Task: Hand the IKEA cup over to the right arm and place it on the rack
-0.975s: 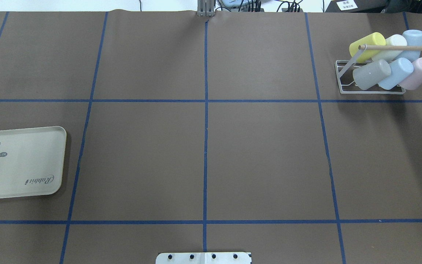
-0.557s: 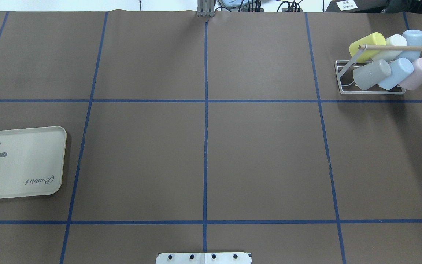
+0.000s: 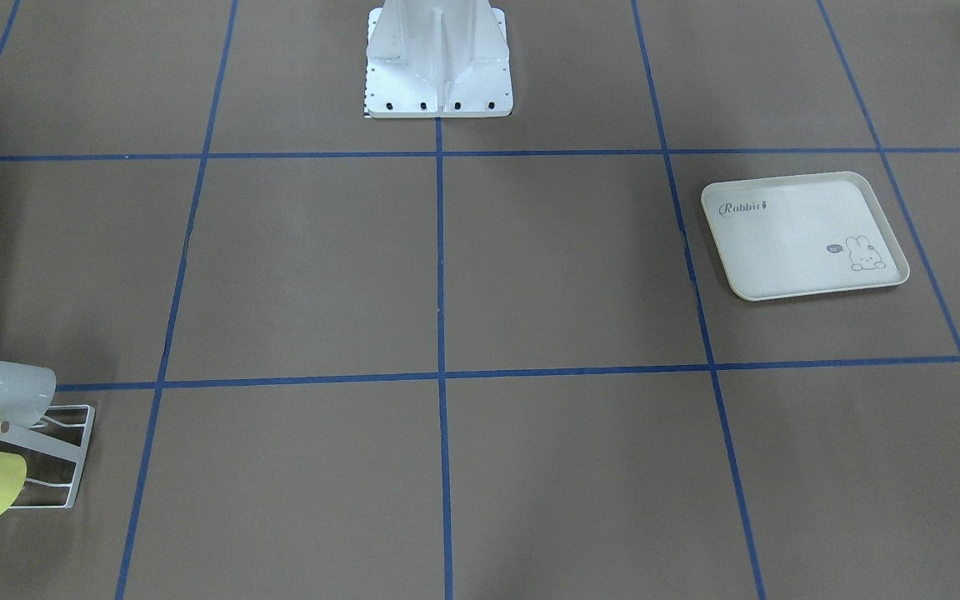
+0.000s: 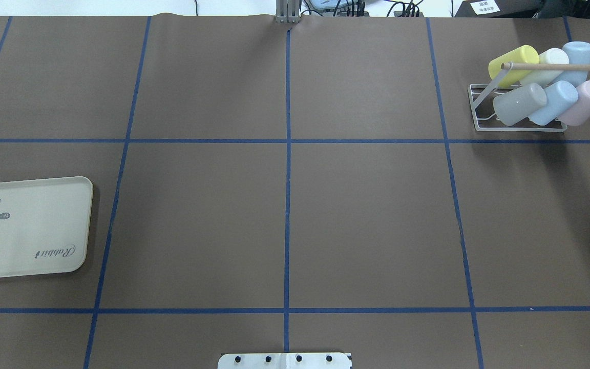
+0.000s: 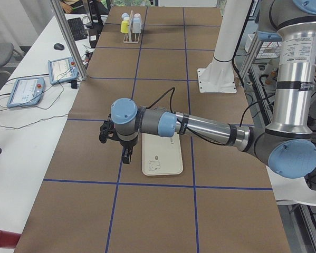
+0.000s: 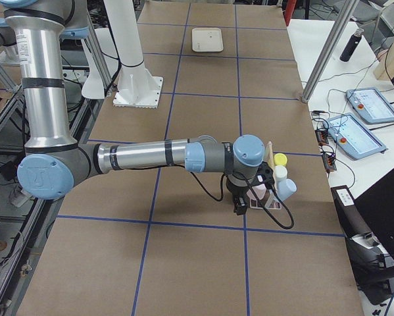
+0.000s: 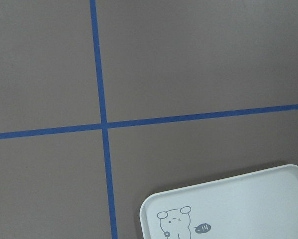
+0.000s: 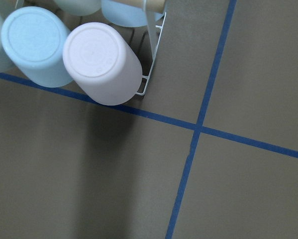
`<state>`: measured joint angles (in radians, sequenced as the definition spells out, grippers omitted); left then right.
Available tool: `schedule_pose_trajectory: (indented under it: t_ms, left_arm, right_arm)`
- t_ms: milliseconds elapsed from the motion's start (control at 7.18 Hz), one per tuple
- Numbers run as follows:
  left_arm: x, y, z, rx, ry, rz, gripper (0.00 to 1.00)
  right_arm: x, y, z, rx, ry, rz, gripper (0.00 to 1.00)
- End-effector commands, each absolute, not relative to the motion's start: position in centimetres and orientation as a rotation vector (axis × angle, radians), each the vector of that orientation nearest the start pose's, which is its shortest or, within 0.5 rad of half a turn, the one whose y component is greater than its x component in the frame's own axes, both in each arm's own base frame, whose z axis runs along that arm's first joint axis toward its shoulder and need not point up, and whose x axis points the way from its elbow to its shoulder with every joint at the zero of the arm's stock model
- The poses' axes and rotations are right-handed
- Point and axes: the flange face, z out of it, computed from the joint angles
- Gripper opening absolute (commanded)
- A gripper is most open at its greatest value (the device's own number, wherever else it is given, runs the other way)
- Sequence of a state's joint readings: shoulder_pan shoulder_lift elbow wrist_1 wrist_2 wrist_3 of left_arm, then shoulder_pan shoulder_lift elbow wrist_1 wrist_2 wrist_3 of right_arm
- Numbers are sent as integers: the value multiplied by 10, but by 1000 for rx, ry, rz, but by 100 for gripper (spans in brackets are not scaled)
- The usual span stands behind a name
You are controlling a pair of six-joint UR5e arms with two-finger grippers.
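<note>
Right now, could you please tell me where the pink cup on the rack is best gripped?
Probably the side wall near its closed base, coming from above: the pink cup leans base-up at the end of the rack, a blue cup beside it, so that raised end is freest.

Bright even light; soft shadow beside rack [image 4: 510, 128]; sharp.

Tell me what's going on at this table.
No cup appears to be in either gripper right now. Six cups sit on the white rack at the robot's far right, and the right gripper hovers close beside it. The left gripper hovers by the edge of the cream tray, which holds no cup. Both grippers' fingers are wide open.
</note>
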<state>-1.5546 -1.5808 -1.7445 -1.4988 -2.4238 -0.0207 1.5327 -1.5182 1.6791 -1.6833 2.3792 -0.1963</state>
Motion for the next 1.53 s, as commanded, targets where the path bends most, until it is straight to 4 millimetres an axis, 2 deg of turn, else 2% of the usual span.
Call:
schedule_pose_trajectory:
  t_ms: [0, 278, 418, 557, 696, 835, 975, 1114, 1392]
  left_arm:
    - [-51, -488, 589, 58, 838, 32, 100]
    - [-52, -487, 585, 65, 840, 30, 100]
    - [-52, -457, 565, 97, 834, 43, 100]
    - [-52, -442, 570, 84, 833, 40, 100]
    - [-53, -423, 552, 114, 833, 48, 100]
    - [-53, -413, 547, 115, 824, 45, 100]
    - [-52, -413, 558, 75, 827, -8, 100]
    - [-51, -412, 559, 71, 837, -7, 100]
    - [-48, -401, 561, 59, 831, -4, 100]
  right_arm:
    - [39, -509, 589, 105, -816, -233, 99]
    - [40, -515, 582, 109, -796, -220, 99]
    - [41, -514, 581, 114, -780, -220, 99]
    - [39, -511, 575, 122, -796, -223, 99]
    - [39, -510, 585, 101, -786, -213, 99]
    - [39, -503, 588, 101, -787, -211, 99]
    - [40, -499, 590, 83, -788, -177, 99]
    - [40, -494, 574, 109, -783, -176, 99]
    - [40, -489, 562, 131, -784, -185, 99]
